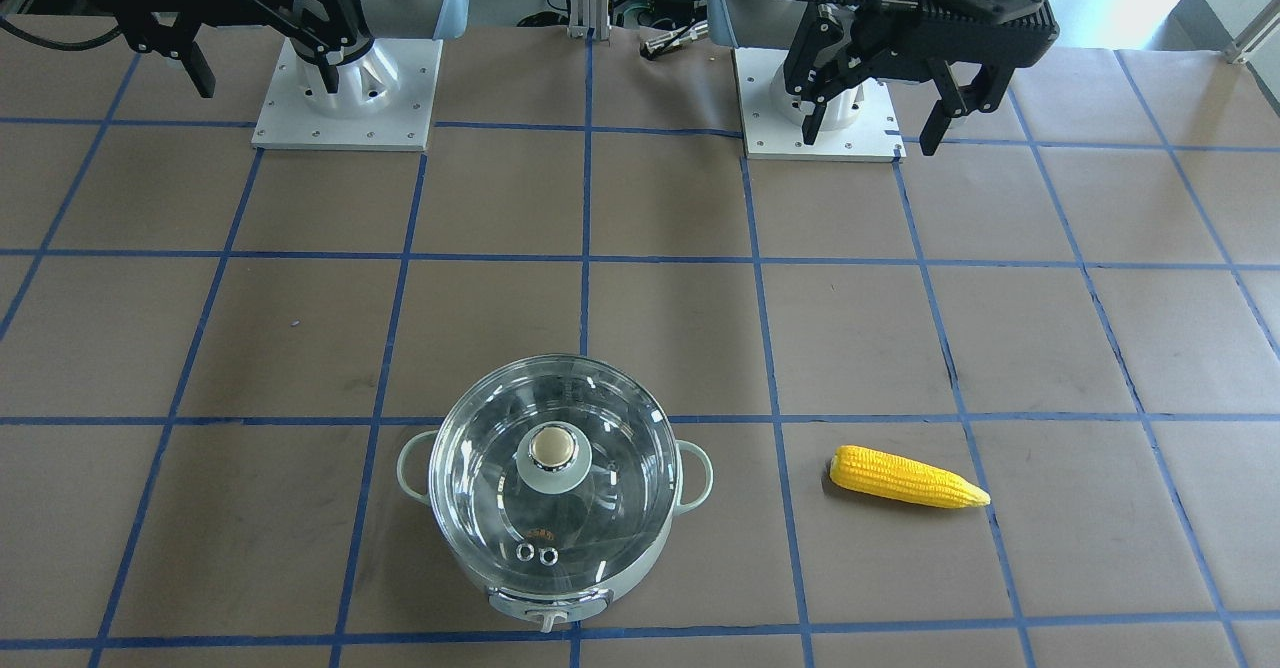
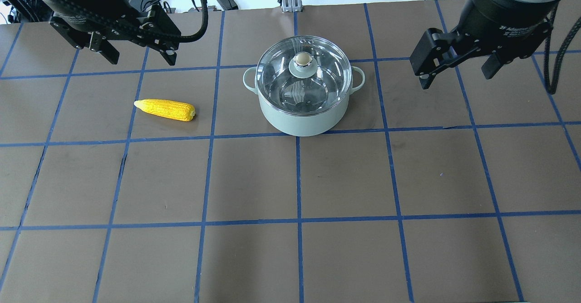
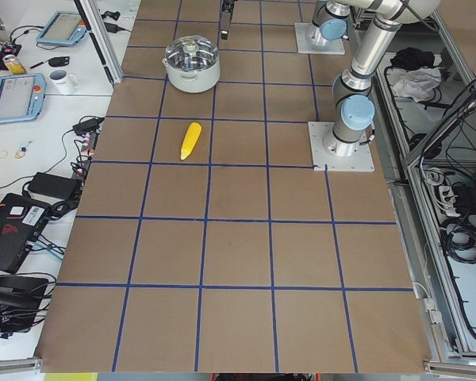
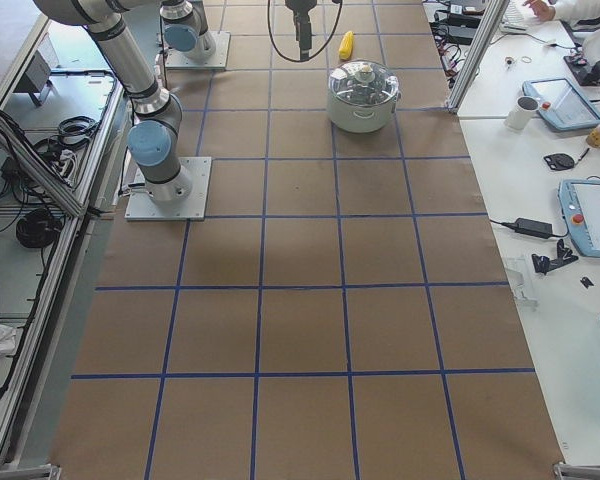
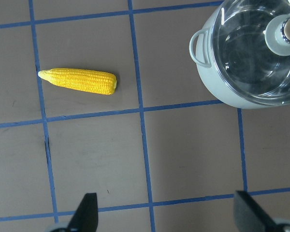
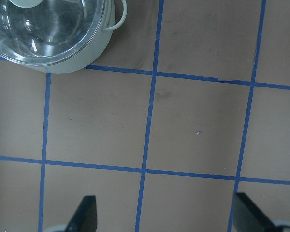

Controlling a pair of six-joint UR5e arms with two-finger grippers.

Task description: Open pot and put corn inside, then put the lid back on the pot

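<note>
The lid [image 2: 317,85] on the pot [image 2: 297,121], midway along the far edge, lies leftward of the right gripper [image 2: 456,76] — jaws apart, empty — while the corn [image 2: 165,109], tip toward the left edge, lies by the left gripper [image 2: 141,58], also apart.

The pot [image 2: 299,121] stands on the table [image 2: 299,180], on the side far from the robot bases. The lid [image 2: 303,78] sits on the pot. The corn [image 2: 165,109] lies flat to the pot's left, well apart, pointed end away from it. The left gripper [image 2: 141,61] and right gripper [image 2: 456,80] hang nearer the bases, touching nothing.
</note>
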